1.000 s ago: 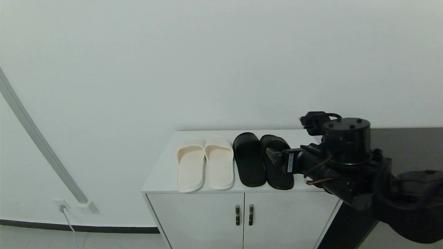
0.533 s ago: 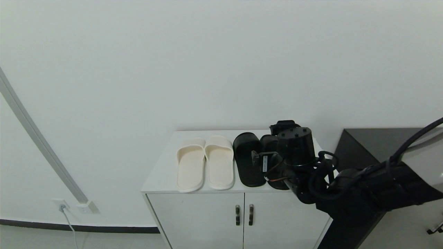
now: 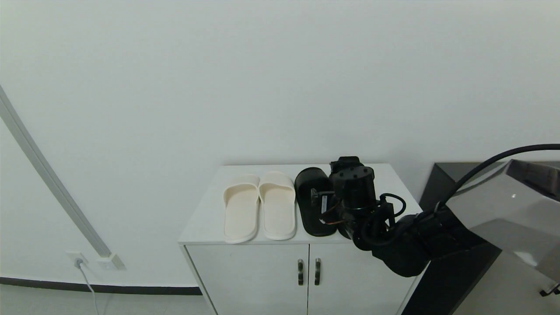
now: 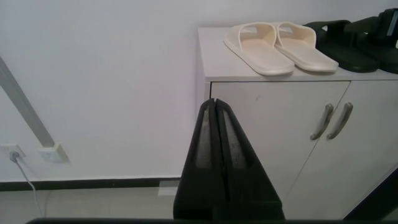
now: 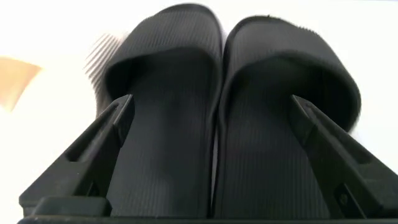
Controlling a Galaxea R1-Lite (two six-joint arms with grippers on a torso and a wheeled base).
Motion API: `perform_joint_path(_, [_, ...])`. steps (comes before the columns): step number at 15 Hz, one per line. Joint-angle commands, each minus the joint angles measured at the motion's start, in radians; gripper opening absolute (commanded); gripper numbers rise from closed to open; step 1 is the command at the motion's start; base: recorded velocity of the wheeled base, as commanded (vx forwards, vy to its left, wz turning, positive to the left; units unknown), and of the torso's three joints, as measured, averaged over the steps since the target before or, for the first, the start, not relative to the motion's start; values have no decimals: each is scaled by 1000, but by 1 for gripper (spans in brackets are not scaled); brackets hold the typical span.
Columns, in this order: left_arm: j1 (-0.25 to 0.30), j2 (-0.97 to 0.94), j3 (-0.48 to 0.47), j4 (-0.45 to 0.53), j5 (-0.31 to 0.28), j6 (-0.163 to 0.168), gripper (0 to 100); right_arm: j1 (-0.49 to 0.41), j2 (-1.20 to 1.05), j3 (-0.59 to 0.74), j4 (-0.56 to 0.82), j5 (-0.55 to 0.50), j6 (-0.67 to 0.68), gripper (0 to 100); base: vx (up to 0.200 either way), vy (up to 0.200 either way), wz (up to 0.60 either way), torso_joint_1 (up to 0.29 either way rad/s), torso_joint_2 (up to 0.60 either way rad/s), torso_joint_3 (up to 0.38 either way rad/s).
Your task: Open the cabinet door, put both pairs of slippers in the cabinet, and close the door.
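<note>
The white cabinet [image 3: 202,223] has both doors shut, with two handles [image 3: 308,271] at the middle seam. On its top lie a cream pair of slippers [image 3: 259,205] and, to their right, a black pair of slippers [image 3: 311,199]; my right arm hides most of the right black one. My right gripper [image 3: 321,203] hangs just above the black pair, open, with both black slippers [image 5: 217,155] between its fingers [image 5: 93,162]. My left gripper [image 4: 214,155] is shut and empty, in front of the cabinet's left edge, at about the height of its top.
A wall stands right behind the cabinet. A slanted grey conduit [image 3: 43,175] runs down to a wall socket with a cable [image 3: 78,262] at the lower left. A dark block [image 3: 442,175] stands to the cabinet's right. The floor left of the cabinet is free.
My right arm has swung left and farther over the cabinet top, bringing its gripper from the right black slipper's side to above the black pair. The slippers and doors have not moved.
</note>
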State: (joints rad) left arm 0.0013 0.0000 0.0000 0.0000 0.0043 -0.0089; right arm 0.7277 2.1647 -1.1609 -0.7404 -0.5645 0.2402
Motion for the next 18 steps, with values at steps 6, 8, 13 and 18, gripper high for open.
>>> perform_joint_path(6, [0, 2, 0, 0, 0, -2, 0, -39, 95, -86, -4, 1, -7, 100, 0, 0, 0, 0, 0, 0])
perform_joint_path(8, [0, 2, 0, 0, 0, -2, 0, -39, 103, -95, -4, 0, -12, 100, 0, 0, 0, 0, 0, 0])
perform_joint_path(13, [0, 2, 0, 0, 0, -2, 0, -39, 135, -126, -8, 0, -29, 0, 0, 0, 0, 0, 0, 0])
perform_joint_path(18, [0, 2, 0, 0, 0, -2, 0, -39, 126, -128, -10, 0, -29, 0, 0, 0, 0, 0, 0, 0])
